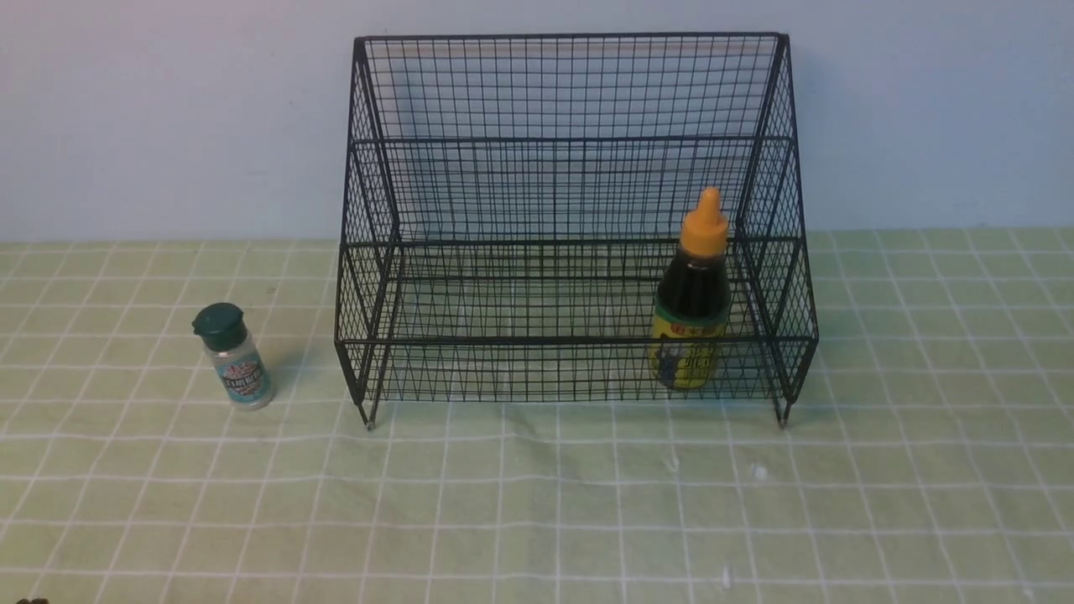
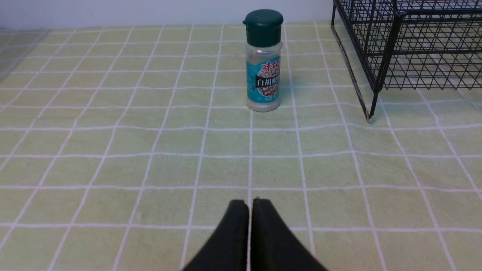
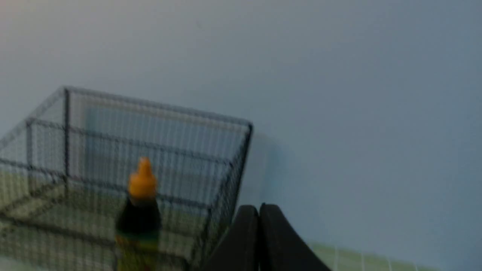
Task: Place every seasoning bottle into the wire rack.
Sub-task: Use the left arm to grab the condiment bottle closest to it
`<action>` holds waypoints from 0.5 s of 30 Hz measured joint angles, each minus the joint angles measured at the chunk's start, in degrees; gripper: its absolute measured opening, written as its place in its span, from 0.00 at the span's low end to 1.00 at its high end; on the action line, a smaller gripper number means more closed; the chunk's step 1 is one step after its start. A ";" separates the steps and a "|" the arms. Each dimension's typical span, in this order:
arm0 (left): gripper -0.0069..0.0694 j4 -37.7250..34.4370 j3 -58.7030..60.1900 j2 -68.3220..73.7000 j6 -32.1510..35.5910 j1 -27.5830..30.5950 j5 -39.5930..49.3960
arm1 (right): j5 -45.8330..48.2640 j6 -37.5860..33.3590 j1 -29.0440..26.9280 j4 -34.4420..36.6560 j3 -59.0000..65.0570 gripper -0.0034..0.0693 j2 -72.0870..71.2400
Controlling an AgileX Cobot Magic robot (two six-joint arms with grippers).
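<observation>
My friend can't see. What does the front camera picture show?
A dark-sauce bottle stands in the lower tier of the black wire rack, right side. A small green-capped shaker stands outside, on the checked cloth left of the rack.

Left gripper [image 2: 249,202]: two matte black fingers [image 2: 231,237], broad toward the wrist and narrowing to rounded tips, with a hairline pale seam between the pair.
Right gripper [image 3: 259,207]: the same black tapered pair with rounded tips; outlines are blurred.
Surface: plain, smooth, dull finish on both.
</observation>
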 joint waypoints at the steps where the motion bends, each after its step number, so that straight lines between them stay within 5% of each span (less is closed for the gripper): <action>1: 0.08 0.00 0.00 0.00 0.00 0.00 0.00 | 0.05 0.00 0.00 0.00 0.00 0.03 0.00; 5: 0.08 0.00 0.00 0.00 0.00 0.00 0.00 | -1.12 0.13 -7.47 0.00 15.20 0.03 -2.34; 15: 0.08 0.00 0.00 0.00 0.00 0.00 -0.03 | -4.84 0.18 -9.32 1.23 22.74 0.03 -9.77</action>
